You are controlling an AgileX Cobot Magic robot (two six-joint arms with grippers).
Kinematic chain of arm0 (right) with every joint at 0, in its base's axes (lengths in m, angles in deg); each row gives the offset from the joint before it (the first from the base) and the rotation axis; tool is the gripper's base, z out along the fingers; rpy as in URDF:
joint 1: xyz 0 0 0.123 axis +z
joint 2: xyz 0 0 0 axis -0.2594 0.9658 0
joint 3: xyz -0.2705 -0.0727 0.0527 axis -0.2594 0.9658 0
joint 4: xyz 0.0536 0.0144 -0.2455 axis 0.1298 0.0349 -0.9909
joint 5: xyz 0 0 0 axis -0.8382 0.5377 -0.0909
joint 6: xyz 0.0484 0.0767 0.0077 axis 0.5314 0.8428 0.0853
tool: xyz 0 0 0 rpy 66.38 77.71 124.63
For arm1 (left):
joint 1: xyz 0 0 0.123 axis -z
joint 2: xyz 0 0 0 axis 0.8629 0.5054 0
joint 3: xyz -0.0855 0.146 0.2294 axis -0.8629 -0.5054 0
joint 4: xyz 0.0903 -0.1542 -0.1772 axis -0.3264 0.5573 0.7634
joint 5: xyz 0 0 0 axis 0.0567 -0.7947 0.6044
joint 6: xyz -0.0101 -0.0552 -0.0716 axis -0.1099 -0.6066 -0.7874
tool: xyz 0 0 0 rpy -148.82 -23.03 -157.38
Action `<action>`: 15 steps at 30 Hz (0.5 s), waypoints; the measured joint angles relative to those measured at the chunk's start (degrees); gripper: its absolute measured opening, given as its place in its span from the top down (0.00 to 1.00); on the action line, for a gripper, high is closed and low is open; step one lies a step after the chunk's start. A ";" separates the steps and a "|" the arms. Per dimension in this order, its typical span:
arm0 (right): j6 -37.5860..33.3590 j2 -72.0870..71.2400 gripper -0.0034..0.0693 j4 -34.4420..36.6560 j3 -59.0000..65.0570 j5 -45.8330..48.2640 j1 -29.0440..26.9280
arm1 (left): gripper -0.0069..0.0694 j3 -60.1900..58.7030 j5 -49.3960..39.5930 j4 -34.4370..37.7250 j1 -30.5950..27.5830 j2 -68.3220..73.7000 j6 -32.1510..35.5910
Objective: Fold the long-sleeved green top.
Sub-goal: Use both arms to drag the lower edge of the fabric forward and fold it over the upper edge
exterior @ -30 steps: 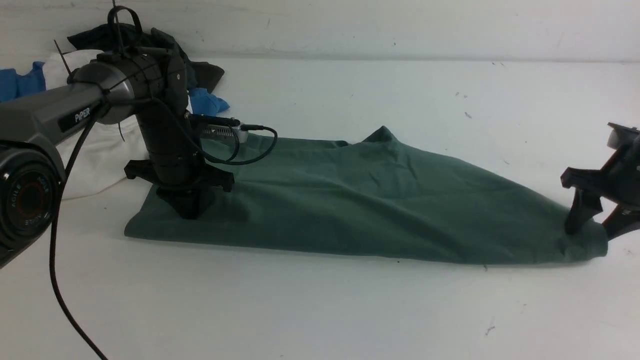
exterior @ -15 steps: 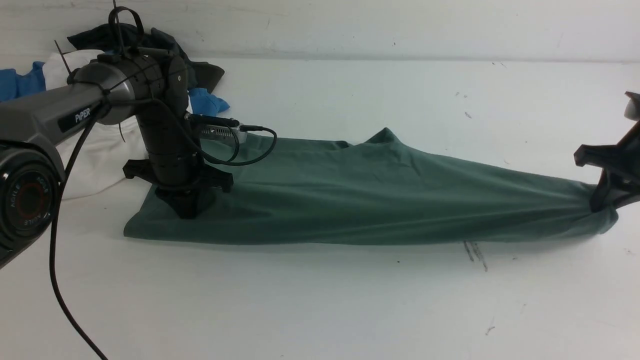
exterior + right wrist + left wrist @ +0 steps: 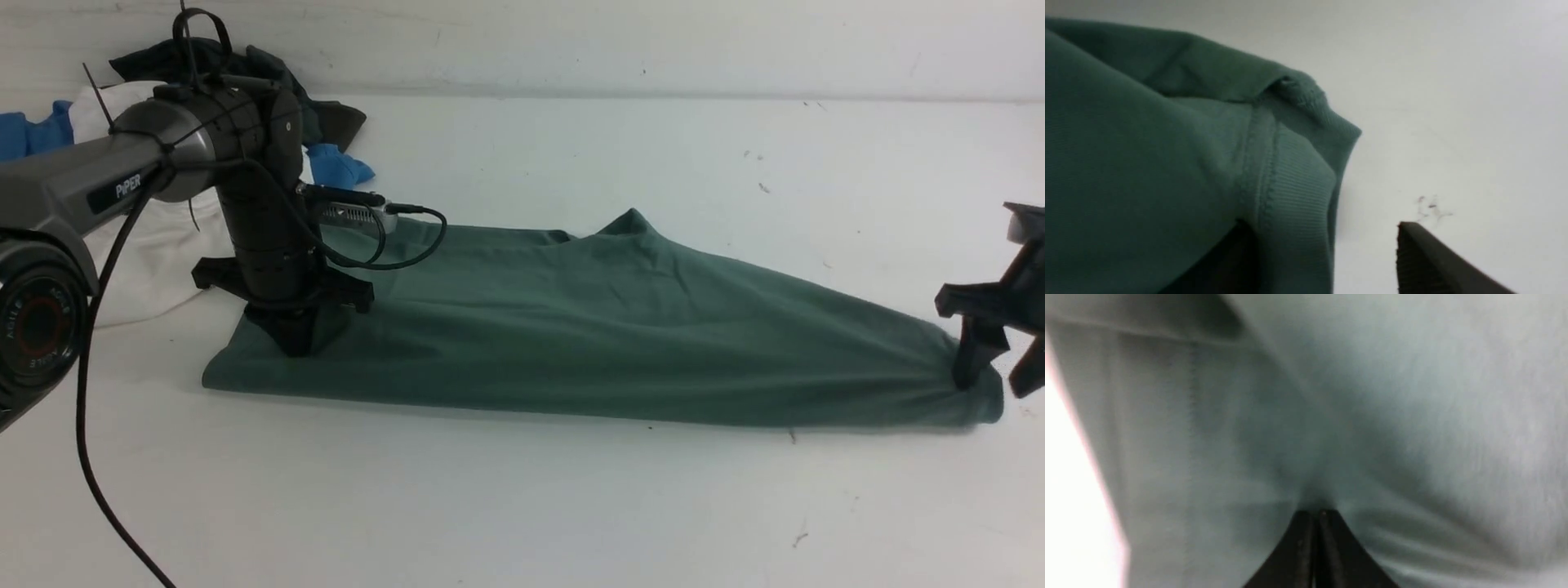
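At the far left corner of the white bench (image 3: 522, 506) lies a heap of blue, white and dark grey garments (image 3: 155, 261). Just in front of it the left jaws, black and pointing straight down, are pressed together with no gap. Their tips dig into the left end of the dull sage-green long-sleeved cotton top (image 3: 612, 327); whether any cloth is pinched between them I cannot tell. The top lies in a long band across the bench's middle, narrowing toward the right edge. There the right jaws stand wide apart, gripping nothing. One finger is at the top's ribbed green band (image 3: 1298, 192), the other over bare bench just beside it.
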 joint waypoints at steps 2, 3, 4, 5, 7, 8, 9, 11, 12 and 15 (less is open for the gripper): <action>0.49 -1.06 0.26 -1.16 -0.27 0.11 -0.05 | 0.91 0.00 -0.06 -0.27 0.00 -1.52 -0.11; 0.55 -1.97 0.22 -1.43 -0.33 0.11 -0.05 | 0.91 0.00 -0.06 -0.27 0.00 -2.88 -0.18; 0.88 -2.16 0.21 -1.43 -0.33 0.11 -0.05 | 0.91 0.00 -0.06 -0.27 0.00 -3.10 -0.18; 0.88 -3.87 0.18 -1.50 -0.33 0.18 -0.05 | 0.91 0.00 -0.06 -0.31 0.00 -4.76 -0.23; 1.88 -5.72 0.16 -1.57 -0.37 0.26 -0.05 | 0.91 0.00 -0.11 -0.31 0.00 -6.42 -0.23; 2.05 -6.85 0.16 -1.57 -0.44 0.49 -0.05 | 0.91 0.00 -0.11 -0.31 0.00 -7.35 -0.40; 2.05 -7.21 0.16 -1.57 -0.44 0.49 -0.05 | 0.91 0.00 -0.11 -0.31 0.00 -7.50 -0.37; 2.11 -9.00 0.15 -1.57 -0.44 0.67 -0.05 | 0.91 0.00 -0.23 -0.25 0.00 -8.72 -0.55; 2.11 -9.71 0.15 -1.52 -0.44 0.67 -0.05 | 0.91 0.08 -0.47 -0.14 0.00 -8.93 -0.62; 1.79 -11.19 0.16 0.15 -0.44 0.90 -0.05 | 0.91 0.12 -0.31 1.08 0.00 -9.00 -0.81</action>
